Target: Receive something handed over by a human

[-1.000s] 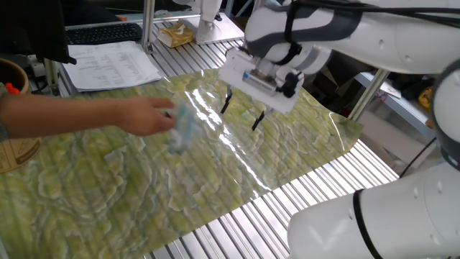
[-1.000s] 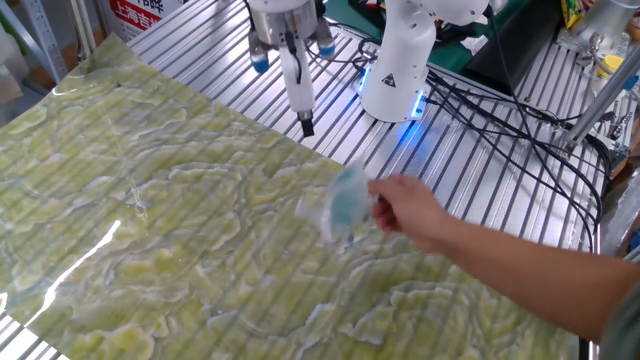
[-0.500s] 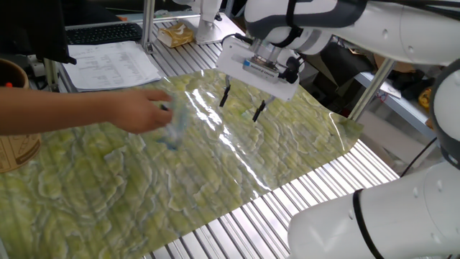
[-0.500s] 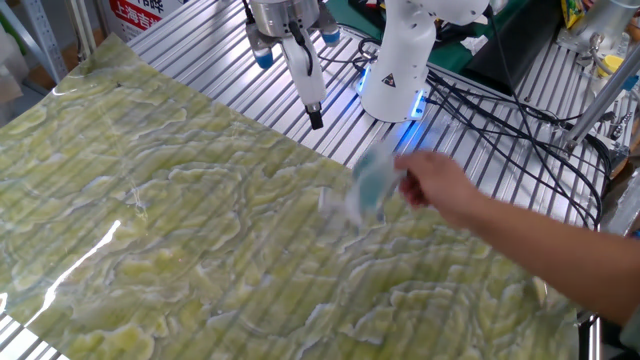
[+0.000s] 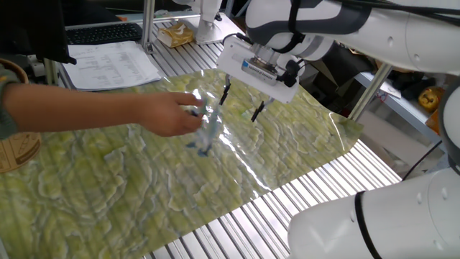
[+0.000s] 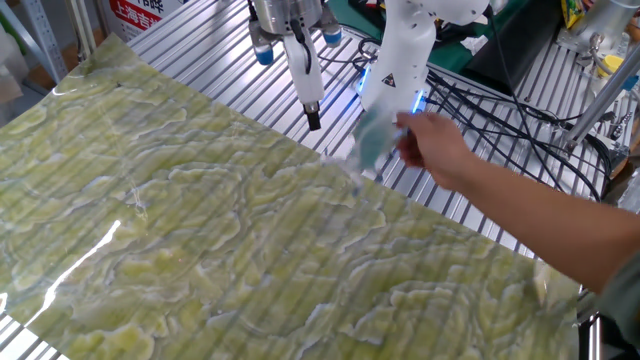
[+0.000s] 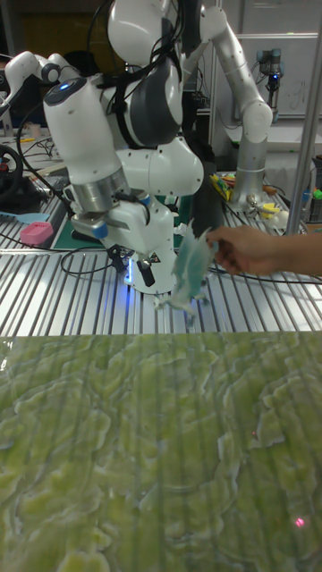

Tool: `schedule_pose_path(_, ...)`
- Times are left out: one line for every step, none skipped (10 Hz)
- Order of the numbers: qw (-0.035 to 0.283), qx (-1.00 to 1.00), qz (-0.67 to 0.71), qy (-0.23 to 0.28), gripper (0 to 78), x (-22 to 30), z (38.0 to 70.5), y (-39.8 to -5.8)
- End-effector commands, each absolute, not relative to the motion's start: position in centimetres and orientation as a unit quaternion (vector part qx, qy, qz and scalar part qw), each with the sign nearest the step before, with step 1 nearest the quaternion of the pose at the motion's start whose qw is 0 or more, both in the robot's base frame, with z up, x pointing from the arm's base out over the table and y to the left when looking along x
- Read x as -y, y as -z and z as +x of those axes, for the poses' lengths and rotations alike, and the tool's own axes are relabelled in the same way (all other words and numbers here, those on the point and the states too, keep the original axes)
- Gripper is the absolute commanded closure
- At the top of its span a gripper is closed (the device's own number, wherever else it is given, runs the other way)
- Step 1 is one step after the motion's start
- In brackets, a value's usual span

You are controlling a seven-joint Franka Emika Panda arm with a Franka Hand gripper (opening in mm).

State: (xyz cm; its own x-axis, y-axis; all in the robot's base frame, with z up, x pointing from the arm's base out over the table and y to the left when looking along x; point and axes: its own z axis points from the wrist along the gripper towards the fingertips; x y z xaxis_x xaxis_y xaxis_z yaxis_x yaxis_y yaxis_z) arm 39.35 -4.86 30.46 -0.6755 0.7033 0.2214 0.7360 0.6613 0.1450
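Note:
The human's hand (image 5: 169, 114) (image 6: 440, 150) (image 7: 243, 249) holds a small pale blue and white winged toy in the air over the green patterned mat (image 5: 144, 180). My gripper (image 5: 241, 104) (image 6: 312, 112) (image 7: 134, 271) hangs open just beside the toy, fingers pointing down, nothing between them. The toy dangles a short way from my fingertips, not touching them.
A wooden cup (image 5: 16, 115) stands at the left edge behind the forearm. Papers (image 5: 115, 63) and a keyboard (image 5: 104, 32) lie at the back. Black cables (image 6: 500, 110) run over the slatted metal table (image 6: 200, 60) near my white base (image 6: 400, 60).
The hand has carried the toy closer to my gripper, now just beside the fingers. My gripper rose a little earlier, then stayed put and open.

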Motion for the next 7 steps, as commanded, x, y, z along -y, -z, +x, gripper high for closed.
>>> schedule_pose_path(0.057,0.929,-0.346,0.115,0.2,4.8,39.4,-30.6)
schedule_pose_path(0.042,0.932,-0.343,0.113,0.2,4.8,39.4,-30.6)
schedule_pose_path(0.040,0.931,-0.347,0.106,0.2,4.9,39.4,-30.5)
schedule_pose_path(0.046,0.929,-0.353,0.101,0.2,5.5,39.2,-30.2)
schedule_pose_path(0.047,0.927,-0.363,0.089,0.2,5.8,39.1,-30.2)
schedule_pose_path(0.045,0.927,-0.363,0.081,0.2,6.3,38.9,-30.0)
schedule_pose_path(0.035,0.928,-0.361,0.087,0.2,5.6,39.6,-29.2)
